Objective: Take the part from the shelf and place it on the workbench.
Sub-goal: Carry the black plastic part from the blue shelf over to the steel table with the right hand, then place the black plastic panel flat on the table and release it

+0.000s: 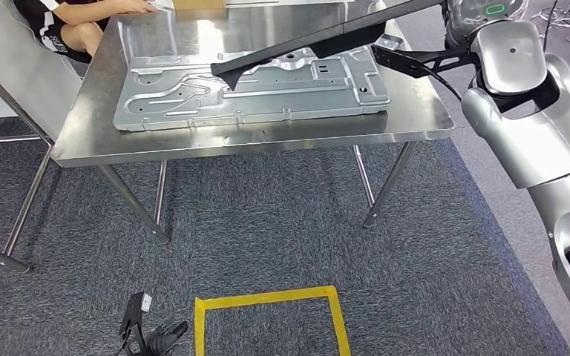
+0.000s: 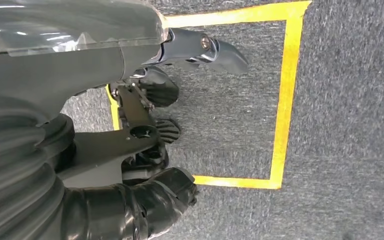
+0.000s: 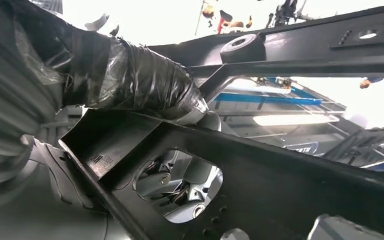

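A long black metal part [image 1: 304, 46] hangs slanted above the steel workbench [image 1: 252, 144], over a large silver stamped panel [image 1: 193, 100] that lies flat on it. My right arm [image 1: 519, 96] reaches in from the right, and my right hand [image 3: 140, 82] grips the black part [image 3: 260, 170] at its right end, the taped thumb pressing on its top. The part's far tip floats over the panel's middle without touching it. My left hand [image 2: 165, 100] hangs low by my side over the carpet, fingers loosely apart and holding nothing.
A person [image 1: 67, 30] sits at the workbench's far left corner. A yellow tape square [image 1: 267, 300] marks the grey carpet in front of the bench. Bare steel shows around the panel, widest at the far edge and right side.
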You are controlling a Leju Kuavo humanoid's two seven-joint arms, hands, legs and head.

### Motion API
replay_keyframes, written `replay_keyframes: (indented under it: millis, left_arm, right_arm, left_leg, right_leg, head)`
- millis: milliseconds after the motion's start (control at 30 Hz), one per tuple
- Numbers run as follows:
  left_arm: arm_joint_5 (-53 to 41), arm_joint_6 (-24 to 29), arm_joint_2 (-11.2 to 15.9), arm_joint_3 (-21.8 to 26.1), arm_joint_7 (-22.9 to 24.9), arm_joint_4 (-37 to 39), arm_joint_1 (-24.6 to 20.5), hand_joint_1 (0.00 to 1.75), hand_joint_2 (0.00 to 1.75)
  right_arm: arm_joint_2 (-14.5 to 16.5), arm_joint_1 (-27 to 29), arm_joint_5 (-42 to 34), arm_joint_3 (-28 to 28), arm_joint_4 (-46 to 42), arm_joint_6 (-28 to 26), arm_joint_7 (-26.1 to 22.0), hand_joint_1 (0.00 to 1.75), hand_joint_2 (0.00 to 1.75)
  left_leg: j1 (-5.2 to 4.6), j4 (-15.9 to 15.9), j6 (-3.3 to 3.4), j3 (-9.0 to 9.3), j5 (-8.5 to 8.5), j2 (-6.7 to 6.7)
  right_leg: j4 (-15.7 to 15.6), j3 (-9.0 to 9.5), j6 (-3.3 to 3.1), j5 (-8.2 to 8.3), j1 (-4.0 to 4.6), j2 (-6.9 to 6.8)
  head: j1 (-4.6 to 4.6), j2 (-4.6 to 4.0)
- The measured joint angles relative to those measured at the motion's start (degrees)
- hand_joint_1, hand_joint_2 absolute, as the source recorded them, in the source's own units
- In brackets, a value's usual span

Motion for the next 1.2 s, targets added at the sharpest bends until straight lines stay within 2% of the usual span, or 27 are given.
replay_keyframes:
  millis: [33, 100, 167, 233, 300, 333, 367, 433, 467, 500, 533, 567, 633, 667, 733, 800, 867, 933, 967, 1000, 1033, 1100, 1133, 1167, 1200]
  left_arm:
    - [0.00, 0.01, 0.03, 0.00, 0.00, 0.00, -0.01, 0.00, 1.75]
    - [-0.01, 0.01, 0.09, 0.00, 0.00, 0.01, -0.06, 0.00, 1.75]
    - [-0.02, -0.01, 0.08, 0.00, 0.03, 0.02, -0.06, 0.00, 1.75]
    - [-0.07, -0.07, 0.08, 0.00, 0.04, 0.02, -0.01, 0.00, 1.75]
    - [-0.16, -0.13, 0.09, 0.00, -0.01, 0.01, -0.09, 0.00, 1.75]
    - [-0.21, -0.16, 0.11, 0.01, -0.04, 0.01, -0.16, 0.00, 1.75]
    - [-0.29, -0.17, 0.13, 0.01, -0.05, 0.00, -0.19, 0.00, 1.75]
    - [-0.40, -0.19, 0.15, 0.02, -0.07, 0.00, -0.15, 0.00, 1.75]
    - [-0.44, -0.19, 0.15, 0.02, -0.07, 0.00, -0.13, 0.00, 1.75]
    - [-0.44, -0.20, 0.14, 0.02, -0.07, 0.00, -0.11, 0.00, 1.75]
    - [-0.44, -0.20, 0.14, 0.02, -0.07, 0.00, -0.11, 0.00, 1.75]
    - [-0.44, -0.20, 0.14, 0.02, -0.07, 0.00, -0.12, 0.00, 1.75]
    - [-0.44, -0.20, 0.05, 0.02, -0.07, 0.00, -0.16, 0.00, 1.75]
    - [-0.44, -0.21, 0.01, 0.02, -0.06, 0.00, -0.18, 0.00, 1.75]
    - [-0.44, -0.22, -0.05, 0.02, -0.04, 0.00, -0.18, 0.00, 1.75]
    - [-0.44, -0.22, -0.08, 0.02, -0.05, 0.00, -0.16, 0.00, 1.75]
    - [-0.45, -0.22, -0.08, 0.01, -0.07, 0.00, -0.23, 0.00, 1.75]
    - [-0.49, -0.22, -0.08, 0.00, -0.07, 0.00, -0.18, 0.00, 1.75]
    - [-0.50, -0.21, -0.08, 0.00, -0.07, 0.00, -0.12, 0.00, 1.75]
    - [-0.50, -0.20, -0.06, 0.00, -0.07, 0.00, -0.09, 0.00, 1.75]
    - [-0.50, -0.20, -0.02, 0.00, -0.07, 0.00, -0.07, 0.00, 1.75]
    - [-0.50, -0.20, 0.08, 0.00, -0.07, 0.00, -0.08, 0.00, 1.75]
    - [-0.50, -0.20, 0.11, 0.00, -0.07, 0.00, -0.09, 0.00, 1.75]
    - [-0.50, -0.20, 0.12, 0.00, -0.05, 0.01, -0.08, 0.00, 1.75]
    - [-0.50, -0.19, 0.12, 0.00, -0.06, 0.01, -0.06, 0.00, 1.75]
  right_arm:
    - [0.01, 0.00, 0.00, 0.00, 0.03, 0.00, -0.02, 1.75, 1.75]
    - [0.01, -0.03, 0.01, -0.01, 0.05, 0.00, -0.05, 1.75, 1.75]
    - [-0.01, -0.07, 0.03, -0.01, 0.13, 0.03, -0.07, 1.75, 1.75]
    - [-0.01, -0.05, 0.06, 0.00, 0.26, 0.05, -0.17, 1.75, 1.75]
    - [-0.01, 0.00, 0.09, 0.00, 0.37, 0.05, -0.33, 1.75, 1.75]
    - [-0.02, 0.01, 0.10, 0.00, 0.42, 0.04, -0.38, 1.75, 1.75]
    - [-0.04, 0.04, 0.11, 0.00, 0.49, 0.04, -0.40, 1.75, 1.75]
    - [-0.05, 0.24, 0.13, 0.00, 0.67, 0.04, -0.38, 1.75, 1.75]
    - [-0.05, 0.38, 0.13, 0.00, 0.76, 0.04, -0.37, 1.75, 1.75]
    - [-0.05, 0.49, 0.13, 0.00, 0.85, 0.04, -0.36, 1.75, 1.75]
    - [-0.05, 0.54, 0.14, 0.00, 0.92, 0.04, -0.37, 1.75, 1.75]
    - [-0.06, 0.52, 0.14, 0.00, 0.95, 0.04, -0.37, 1.75, 1.75]
    - [-0.07, 0.40, 0.15, 0.00, 0.98, 0.04, -0.38, 1.75, 1.75]
    - [-0.07, 0.33, 0.15, 0.00, 0.99, 0.03, -0.37, 1.75, 1.75]
    - [-0.08, 0.21, 0.15, 0.00, 1.01, 0.02, -0.35, 1.75, 1.75]
    - [-0.07, 0.16, 0.15, 0.00, 1.01, 0.01, -0.36, 1.75, 1.75]
    - [-0.07, 0.13, 0.15, 0.00, 1.01, -0.03, -0.37, 1.75, 1.75]
    - [-0.06, 0.14, 0.15, 0.00, 1.04, -0.05, -0.37, 1.75, 1.75]
    - [-0.06, 0.17, 0.15, 0.00, 1.06, -0.06, -0.36, 1.75, 1.75]
    - [-0.05, 0.18, 0.15, 0.00, 1.07, -0.07, -0.36, 1.75, 1.75]
    - [-0.05, 0.19, 0.15, 0.00, 1.07, -0.07, -0.36, 1.75, 1.75]
    - [-0.05, 0.18, 0.15, 0.00, 1.07, -0.07, -0.36, 1.75, 1.75]
    - [-0.07, 0.15, 0.15, 0.00, 1.08, -0.07, -0.36, 1.75, 1.75]
    - [-0.08, 0.12, 0.15, -0.01, 1.10, -0.08, -0.35, 1.75, 1.75]
    - [-0.10, 0.11, 0.15, -0.01, 1.13, -0.09, -0.34, 1.75, 1.75]
  left_leg:
    - [0.22, -2.41, -0.17, 1.22, 1.65, 0.03]
    - [0.38, -9.22, -0.37, 4.63, 4.42, 0.05]
    - [0.21, -12.64, 0.06, 6.28, 4.93, 0.00]
    - [-0.04, -12.82, 0.92, 6.24, 4.82, -0.05]
    - [-0.04, -13.28, 1.80, 6.41, 5.03, -0.02]
    - [0.00, -13.50, 2.20, 6.54, 5.12, -0.01]
    - [0.00, -13.63, 2.52, 6.65, 5.13, -0.02]
    - [-0.19, -13.63, 2.87, 6.79, 4.98, -0.07]
    - [-0.29, -13.61, 2.97, 6.91, 4.87, -0.08]
    - [-0.36, -13.59, 3.03, 7.10, 4.74, -0.10]
    - [-0.43, -13.57, 3.04, 7.39, 4.56, -0.11]
    - [-0.49, -13.56, 3.00, 7.75, 4.33, -0.13]
    - [-0.62, -13.59, 2.75, 8.17, 4.00, -0.14]
    - [-0.64, -13.60, 2.57, 8.18, 3.95, -0.13]
    - [-0.62, -13.73, 2.12, 8.09, 3.97, -0.09]
    - [-0.61, -13.24, 1.57, 7.93, 3.36, -0.01]
    - [-0.58, -9.05, 1.07, 6.02, 1.07, 0.06]
    - [-0.48, -1.48, 0.73, 2.09, -1.89, 0.06]
    - [-0.42, 1.33, 0.59, 0.39, -2.42, 0.06]
    - [-0.37, 2.33, 0.49, -0.49, -1.92, 0.07]
    - [-0.31, 0.97, 0.45, -0.18, -0.28, 0.07]
    - [-0.20, -6.26, 0.51, 2.89, 3.97, 0.08]
    - [-0.25, -9.68, 0.62, 4.49, 5.14, 0.04]
    - [-0.33, -11.74, 0.82, 5.45, 5.53, -0.01]
    - [-0.47, -12.46, 1.06, 5.80, 5.23, -0.07]
  right_leg:
    - [0.25, 0.01, 0.22, -0.17, -0.15, 0.08]
    - [1.07, -0.22, 0.91, -0.74, -0.31, 0.24]
    - [1.69, -0.74, 1.55, -1.04, -0.21, 0.37]
    - [1.68, -0.99, 2.08, -0.95, -0.24, 0.45]
    - [2.59, -1.40, 2.50, -1.79, -0.45, 0.43]
    - [4.50, -2.25, 2.63, -2.97, -0.49, 0.42]
    - [7.66, -3.73, 2.72, -4.64, -0.51, 0.40]
    - [15.19, -7.56, 2.83, -7.54, -0.43, 0.40]
    - [17.42, -8.90, 2.83, -7.83, -0.39, 0.39]
    - [17.51, -9.24, 2.74, -6.98, -0.36, 0.39]
    - [15.29, -8.41, 2.57, -5.10, -0.30, 0.38]
    - [11.42, -6.70, 2.28, -2.70, -0.24, 0.38]
    - [4.49, -3.24, 1.58, 0.27, 0.19, 0.36]
    - [2.66, -2.36, 1.30, 0.62, 0.44, 0.35]
    - [1.63, -1.97, 0.97, 0.33, 0.76, 0.35]
    - [0.89, -1.44, 0.60, 0.38, 0.37, 0.28]
    - [0.25, -0.78, 0.20, 0.43, -0.01, 0.11]
    - [0.30, -0.62, -0.05, 0.24, 0.02, 0.09]
    - [0.43, -0.59, -0.10, 0.09, 0.01, 0.14]
    - [0.59, -0.52, -0.07, -0.11, -0.03, 0.23]
    - [0.81, -0.40, 0.05, -0.38, -0.09, 0.35]
    - [1.33, -0.10, 0.48, -1.07, -0.23, 0.53]
    - [1.70, -0.12, 0.76, -1.39, -0.16, 0.61]
    - [1.92, -0.24, 1.05, -1.57, -0.08, 0.69]
    - [2.01, -0.42, 1.32, -1.62, 0.00, 0.77]
  head:
    - [0.00, 0.00]
    - [-0.01, 0.00]
    - [0.05, 0.01]
    - [0.09, 0.01]
    - [0.08, 0.01]
    - [0.07, 0.01]
    - [0.08, 0.00]
    - [0.08, 0.00]
    - [0.08, 0.00]
    - [0.08, 0.00]
    - [0.08, 0.00]
    - [0.08, 0.00]
    - [0.04, 0.01]
    - [0.01, 0.01]
    - [0.01, 0.02]
    - [0.00, 0.01]
    - [-0.01, 0.01]
    - [-0.02, 0.00]
    - [-0.03, 0.00]
    - [-0.03, 0.00]
    - [-0.03, 0.00]
    - [-0.02, 0.00]
    - [-0.01, 0.01]
    - [0.00, 0.01]
    - [0.01, 0.02]
